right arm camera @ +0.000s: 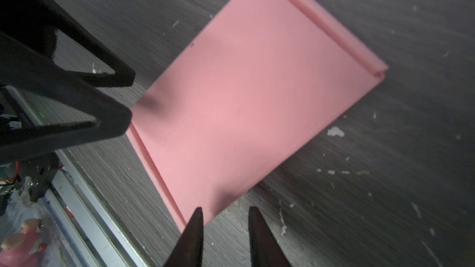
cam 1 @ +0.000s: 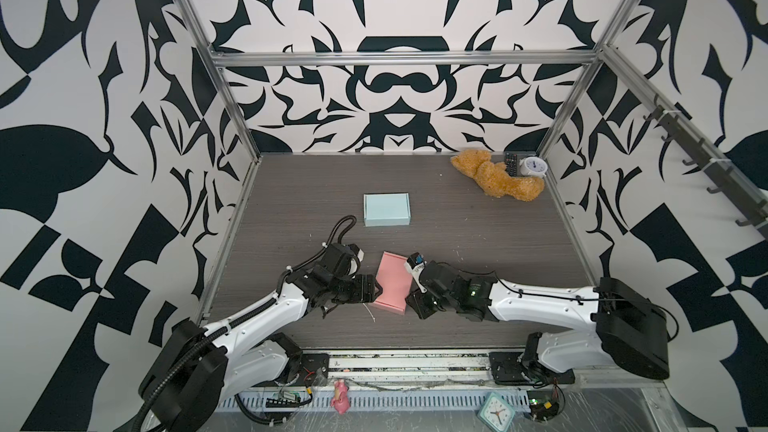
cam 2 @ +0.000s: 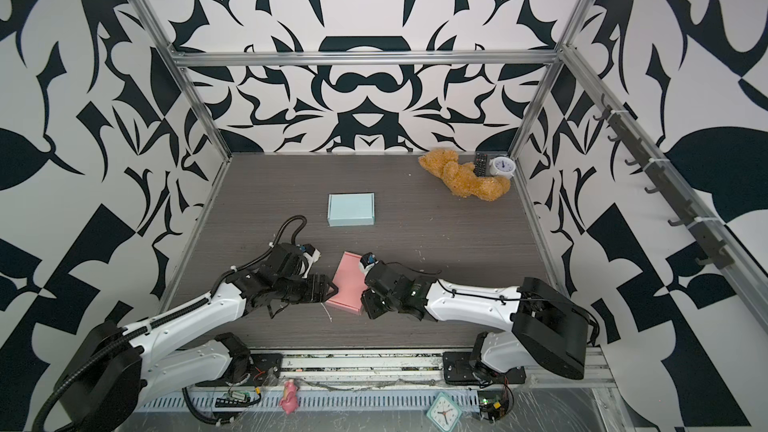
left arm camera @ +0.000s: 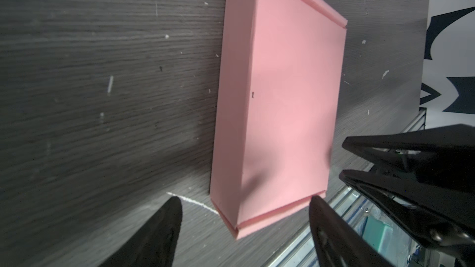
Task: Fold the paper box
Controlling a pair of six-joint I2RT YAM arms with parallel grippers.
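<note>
Pink paper box [cam 1: 392, 282] lies closed; folding appears complete. Left gripper [left arm camera: 244, 199] and right gripper [right arm camera: 225, 209] stand unclenched, grasping nothing.

Brown teddy bear [cam 1: 496, 178] upper right of desk [cam 1: 457, 222]; black remote [cam 1: 511, 164], white alarm clock [cam 1: 533, 167] just beside it. Pink toy [cam 1: 340, 396], teal clock [cam 1: 496, 410] along bottom edge.

Pink box [cam 1: 390, 284] right edge partly under the right arm [cam 1: 540, 305] in both top views, its far corner cut by the frame in the left wrist view; worktop [right arm camera: 385, 201] grain motion-smeared in the right wrist view; remote [cam 1: 510, 163] partly behind the teddy [cam 1: 494, 178]; white clock [cam 1: 534, 167] dial too small to read.
</note>
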